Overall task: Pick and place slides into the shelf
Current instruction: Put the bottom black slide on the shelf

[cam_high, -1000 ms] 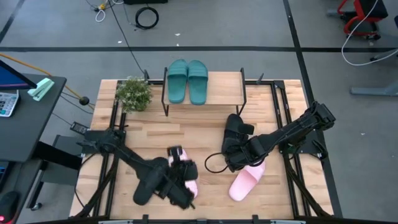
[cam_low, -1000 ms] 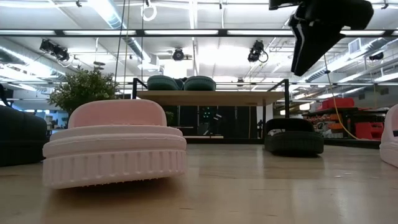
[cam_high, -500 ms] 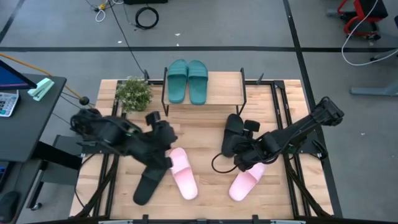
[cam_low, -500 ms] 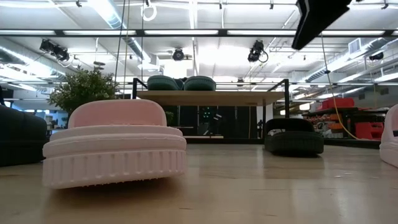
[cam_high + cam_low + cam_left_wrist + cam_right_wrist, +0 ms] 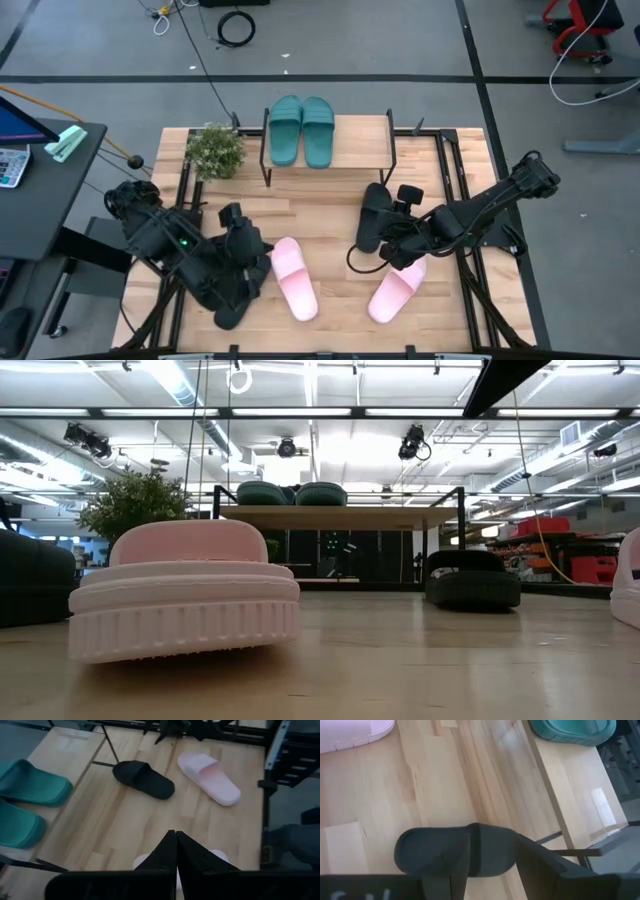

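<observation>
Two teal slides (image 5: 301,130) lie on the shelf's top board (image 5: 360,140). One black slide (image 5: 372,212) rests on the table before the shelf, and my right gripper (image 5: 388,230) hovers open over it, its fingers (image 5: 455,857) standing either side of the strap (image 5: 490,852). A pink slide (image 5: 397,290) lies near that arm. The other pink slide (image 5: 295,278) and black slide (image 5: 232,300) lie near the near edge. My left gripper (image 5: 256,248) is shut and empty, above the table just left of that pink slide.
A potted plant (image 5: 215,150) stands at the shelf's left. Black frame rails (image 5: 180,200) run along both table sides. A desk with a calculator (image 5: 12,165) is off the left edge. Bare wood lies between the two pink slides.
My left gripper has left the pink slide near the near edge, rising and drawing back toward the table's left; the slide lies uncovered and unmoved. My right gripper has risen a little, over the black slide.
</observation>
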Controlling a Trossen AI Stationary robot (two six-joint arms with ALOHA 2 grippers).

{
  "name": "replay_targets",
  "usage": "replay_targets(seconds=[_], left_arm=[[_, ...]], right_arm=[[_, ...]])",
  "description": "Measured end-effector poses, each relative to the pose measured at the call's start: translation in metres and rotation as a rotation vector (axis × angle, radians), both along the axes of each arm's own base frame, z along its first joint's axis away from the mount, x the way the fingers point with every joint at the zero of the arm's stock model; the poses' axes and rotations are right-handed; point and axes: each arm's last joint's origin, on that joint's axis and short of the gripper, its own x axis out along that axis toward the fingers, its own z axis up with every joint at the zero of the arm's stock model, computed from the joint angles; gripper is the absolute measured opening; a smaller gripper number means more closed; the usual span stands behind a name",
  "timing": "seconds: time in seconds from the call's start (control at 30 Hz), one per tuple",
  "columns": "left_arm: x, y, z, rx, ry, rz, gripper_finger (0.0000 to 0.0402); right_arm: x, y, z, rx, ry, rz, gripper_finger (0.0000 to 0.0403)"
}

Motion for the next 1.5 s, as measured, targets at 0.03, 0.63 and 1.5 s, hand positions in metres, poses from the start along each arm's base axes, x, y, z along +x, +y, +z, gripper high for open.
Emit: replay_targets(seconds=[0.03, 0.63, 1.5], left_arm=[[0.0, -0.001, 0.0, -0.011, -0.005, 0.006, 0.0009], [0.003, 0.009, 0.046, -0.163, -0.325, -0.067, 0.0018], [0.05, 0.015, 0.015, -0.041, -0.148, -0.722, 0.0021]], right_arm=[[0.0, 0.0, 0.0, -0.003, 0.003, 0.004, 0.016], [-0.003, -0.002, 0.005, -0.016, -0.001, 0.038, 0.016], [-0.001, -0.001, 0.006, -0.001, -0.028, 0.029, 0.016]])
